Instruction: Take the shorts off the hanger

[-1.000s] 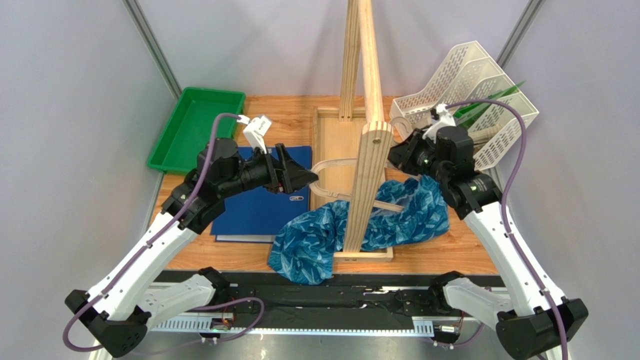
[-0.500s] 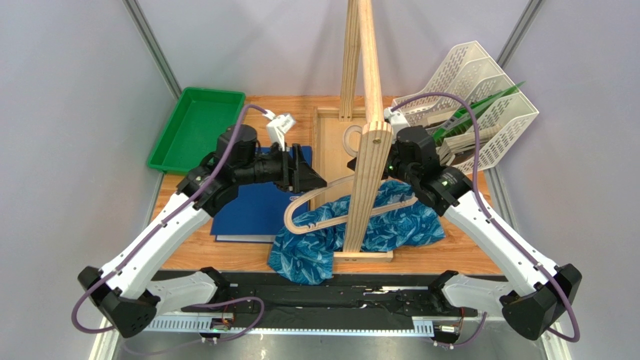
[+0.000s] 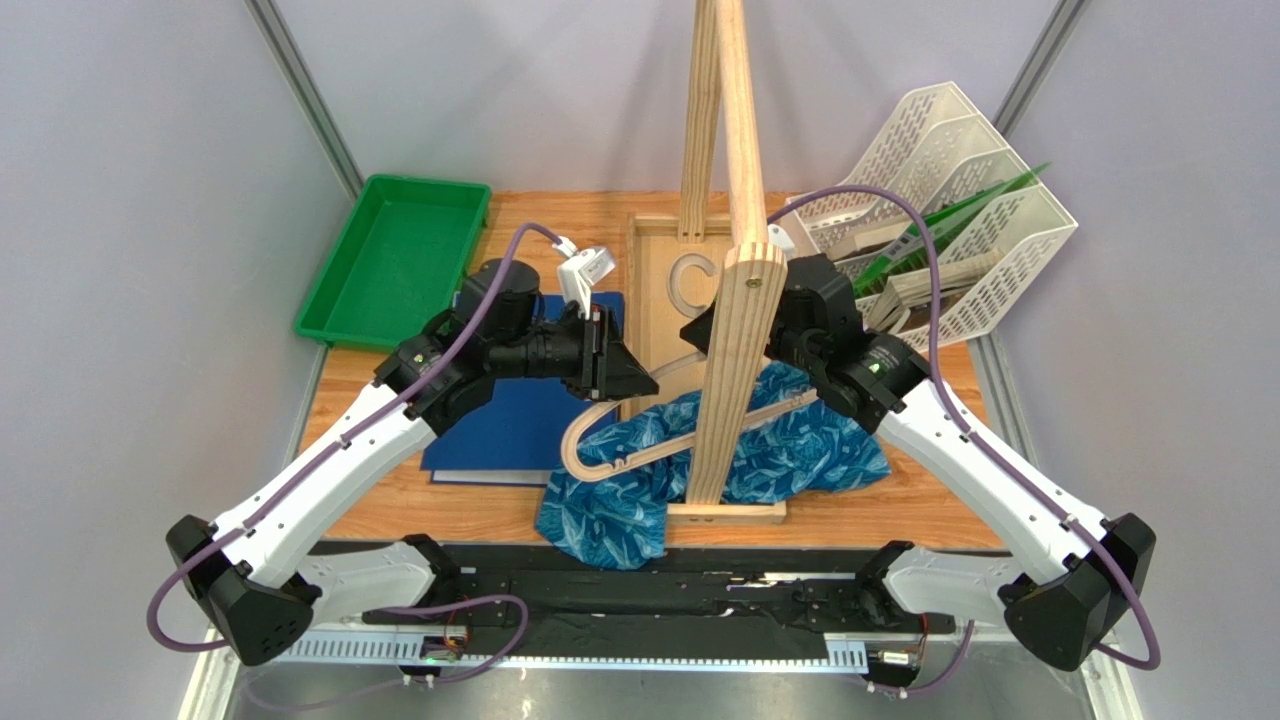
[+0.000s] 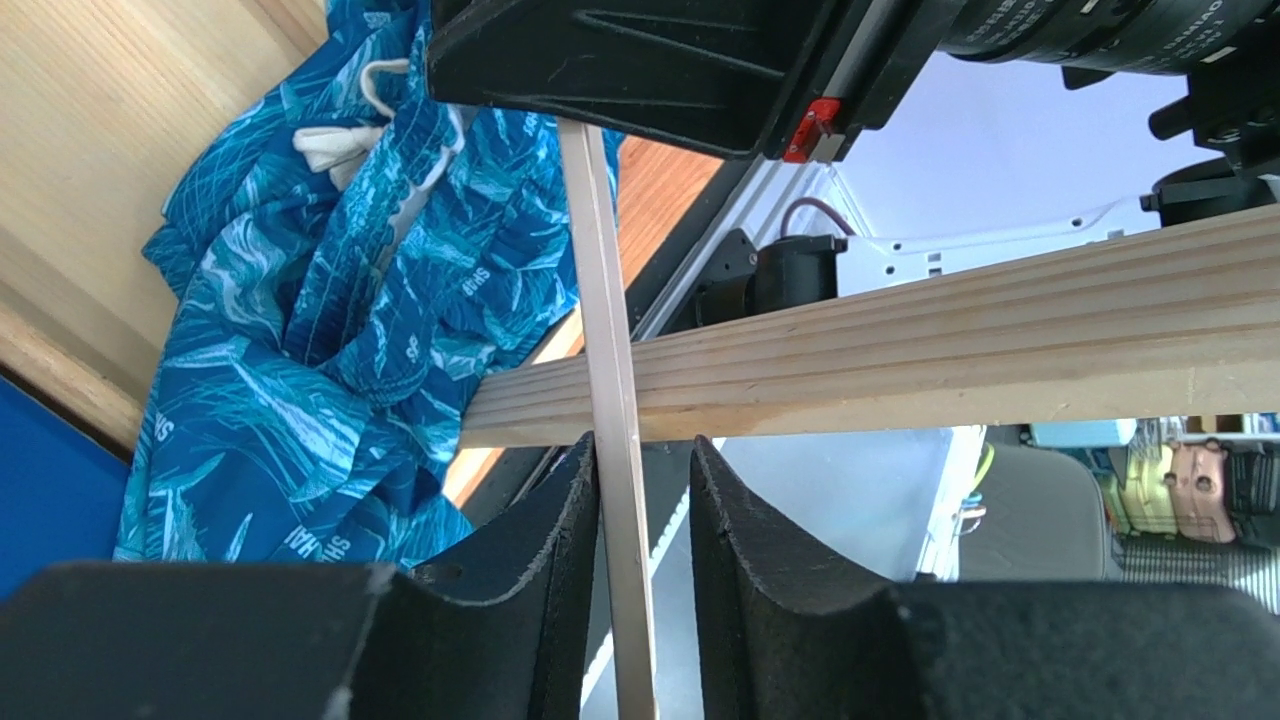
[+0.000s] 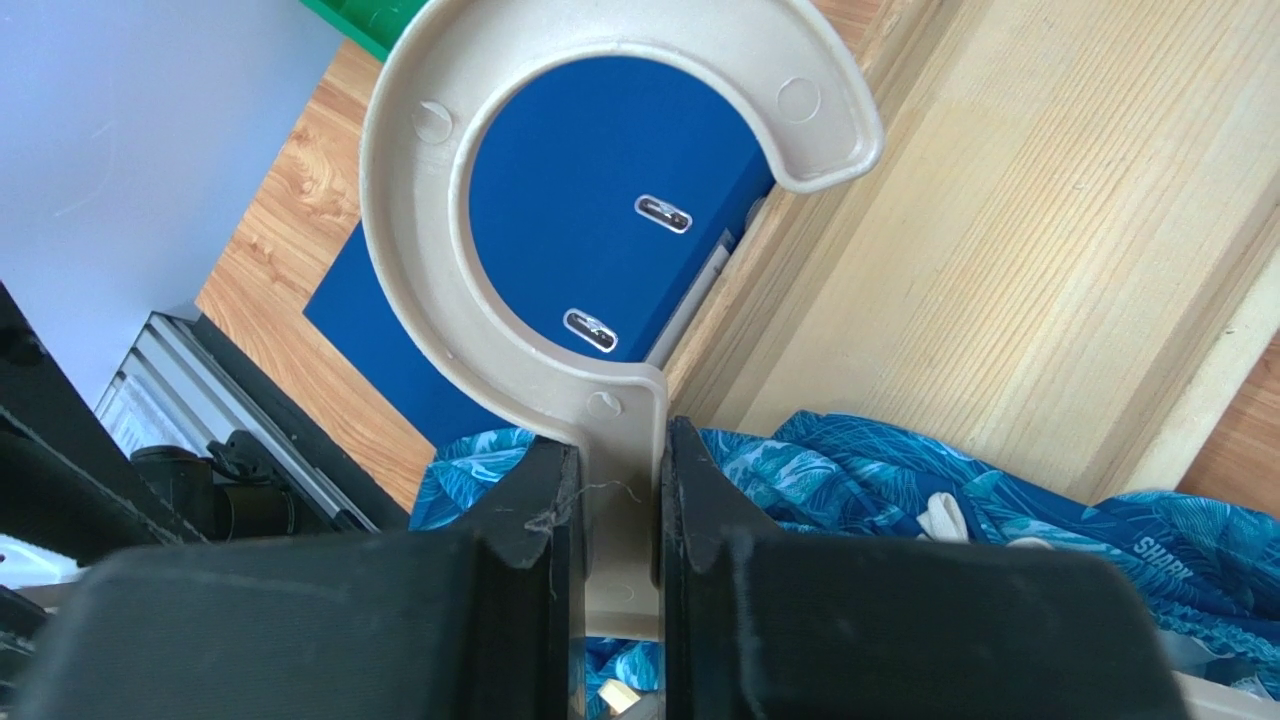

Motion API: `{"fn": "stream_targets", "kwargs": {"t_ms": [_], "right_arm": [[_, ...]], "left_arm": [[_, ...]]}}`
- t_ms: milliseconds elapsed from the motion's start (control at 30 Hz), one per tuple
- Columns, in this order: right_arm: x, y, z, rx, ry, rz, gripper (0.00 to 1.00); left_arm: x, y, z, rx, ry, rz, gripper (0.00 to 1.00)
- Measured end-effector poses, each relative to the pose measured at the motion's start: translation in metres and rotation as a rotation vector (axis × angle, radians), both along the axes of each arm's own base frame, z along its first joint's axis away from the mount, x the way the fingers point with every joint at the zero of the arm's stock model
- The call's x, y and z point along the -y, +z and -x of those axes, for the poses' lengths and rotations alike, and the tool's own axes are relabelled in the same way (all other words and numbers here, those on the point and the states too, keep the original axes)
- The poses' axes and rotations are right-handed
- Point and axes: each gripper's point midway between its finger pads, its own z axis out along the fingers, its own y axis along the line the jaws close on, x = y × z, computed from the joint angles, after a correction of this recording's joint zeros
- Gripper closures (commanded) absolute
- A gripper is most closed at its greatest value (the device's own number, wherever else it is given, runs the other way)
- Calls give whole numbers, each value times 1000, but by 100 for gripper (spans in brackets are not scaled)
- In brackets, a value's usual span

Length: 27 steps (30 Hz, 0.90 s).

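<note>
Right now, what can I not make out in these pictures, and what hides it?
Top view: the wooden stand hides the middle of the hanger and the shorts; whether they are apart is unclear.
Left wrist view: whether the left tool clamps the hanger bar; a gap shows.
Right wrist view: the right tool covers the hanger below its hook.

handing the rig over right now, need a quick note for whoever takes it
Left gripper: straddles the thin bar of the hanger, with a gap at one finger, so not clamped.
Right gripper: shut on the hanger's neck, just below the hook.
Shorts: heaped around the foot of the stand, under the raised hanger.
Done: hanger lifted above the shorts.
Left: cannot tell whether any cloth is threaded through the loop. Check that, pull the hanger clear, then set it aside.
</note>
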Motion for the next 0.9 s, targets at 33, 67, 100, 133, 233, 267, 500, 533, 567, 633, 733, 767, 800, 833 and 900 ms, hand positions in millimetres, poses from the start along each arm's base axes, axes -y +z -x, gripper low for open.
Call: {"fn": "stream_targets", "kwargs": {"t_ms": [33,67,100,133,233,267,500,533,567,633,733,767,800,833,900], "right_arm": [[0,0,0,0,-1,0,100],[0,0,0,0,-1,1,100],[0,0,0,0,-2,0,100],[0,0,0,0,-2,0,100],[2,0,-1,1,-11,-1,94],[3,1,-1,2,-19,0,85],[9,-5,-3,-30,-86,9,22],[10,-5,-3,-34,-99,9,17],[13,-6,-4,-40,-116,13,1],[17,-4,-3,-47,-136,0,0],[22,10,4,-45,-153,-47,0],[23,12,6,-45,-155,-53,0],[25,14,7,-45,-160,-62,0],[30,17,9,-46,-175,-67,0],[47,19,11,-46,-231,-62,0]], "left_arm": [[0,-1,1,-3,-2,-2,71],[0,-2,1,-4,-4,-4,74],[1,-2,2,-5,-5,-4,86],[1,-2,2,-3,-4,-4,93],[-2,-7,-2,-9,23,-24,100],[-3,-8,-4,-10,32,-27,100],[-16,-10,-8,15,119,-67,100],[-20,-8,-8,25,138,-68,100],[-25,-8,-7,31,159,-75,100],[-33,-5,-7,46,195,-78,100],[-38,2,-6,73,218,-65,100],[-39,6,-5,81,219,-56,100],[-39,6,-5,84,220,-53,100],[-40,7,-6,89,227,-52,100],[-50,5,-14,94,287,-65,100]]}}
